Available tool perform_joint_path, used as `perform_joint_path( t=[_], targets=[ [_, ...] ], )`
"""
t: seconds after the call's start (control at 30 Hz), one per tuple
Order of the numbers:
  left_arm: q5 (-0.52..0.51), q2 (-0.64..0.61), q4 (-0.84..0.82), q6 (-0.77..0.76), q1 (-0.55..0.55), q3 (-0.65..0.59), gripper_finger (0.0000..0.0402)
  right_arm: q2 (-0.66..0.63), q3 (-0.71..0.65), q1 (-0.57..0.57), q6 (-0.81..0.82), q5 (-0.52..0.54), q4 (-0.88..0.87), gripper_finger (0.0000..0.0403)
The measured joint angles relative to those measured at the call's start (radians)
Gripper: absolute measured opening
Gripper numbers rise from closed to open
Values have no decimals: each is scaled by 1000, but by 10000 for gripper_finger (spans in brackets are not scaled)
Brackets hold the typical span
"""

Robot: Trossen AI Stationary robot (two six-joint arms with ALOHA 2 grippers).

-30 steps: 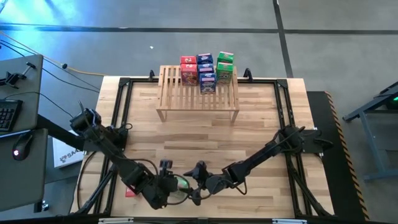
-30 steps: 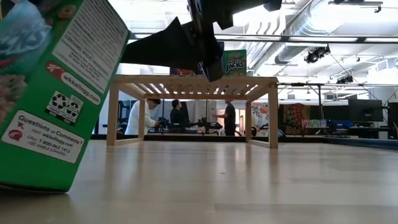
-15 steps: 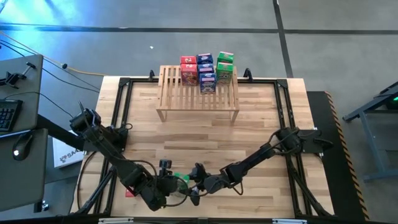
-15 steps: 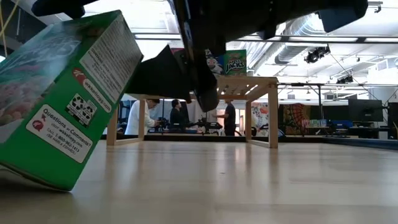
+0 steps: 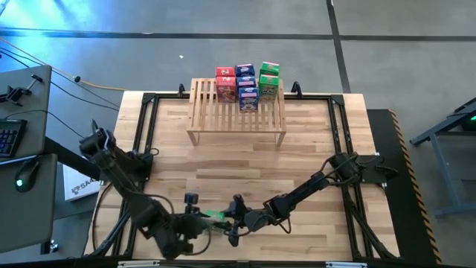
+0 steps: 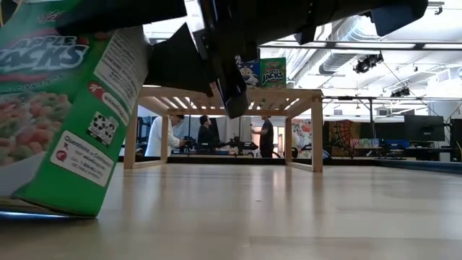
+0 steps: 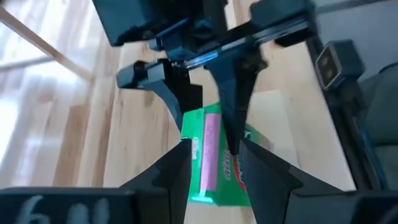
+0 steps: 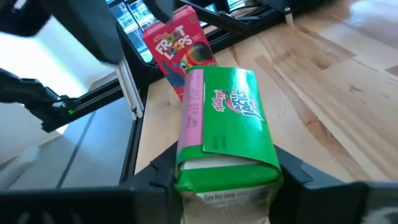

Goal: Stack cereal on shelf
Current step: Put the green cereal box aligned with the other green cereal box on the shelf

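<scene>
Near the front edge of the worktop [image 5: 312, 171], both grippers meet over one green box [image 8: 227, 134], a handover so the box can go on to the shelf [image 5: 236, 115], well apart at the far end, where seven boxes [image 5: 247, 83] already stand in stacks. The left gripper [image 7: 214, 165] has let go of the box and is drawing away; the right gripper [image 8: 227, 180] has its jaws against its sides. A red box [image 8: 183, 46] waits nearby.
</scene>
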Motion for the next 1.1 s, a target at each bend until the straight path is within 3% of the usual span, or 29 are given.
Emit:
perform_joint_path(
  t=[0.13, 0.4, 0.63, 0.83, 0.93, 1.1],
  targets=[
    [-59, -30, -1, -16, -42, 0, 104, 0, 0, 0, -50, -6, 12, 127],
    [-40, -63, 44, 25, -57, 0, 42, -28, -1, 0, -178, -97, 56, 129],
    [51, -66, 53, 75, -30, 0, 5, -166, -1, 2, -288, -123, -180, 129],
    [76, -69, 78, 95, -29, -2, 0, -260, -1, 2, -322, -105, -403, 129],
    [138, -89, 253, 159, -36, -69, 0, -306, -1, 2, -350, -94, -488, 129],
    [282, -190, 632, 175, 3, -320, 0, -403, -1, 5, -393, -63, -623, 129]
  ],
)
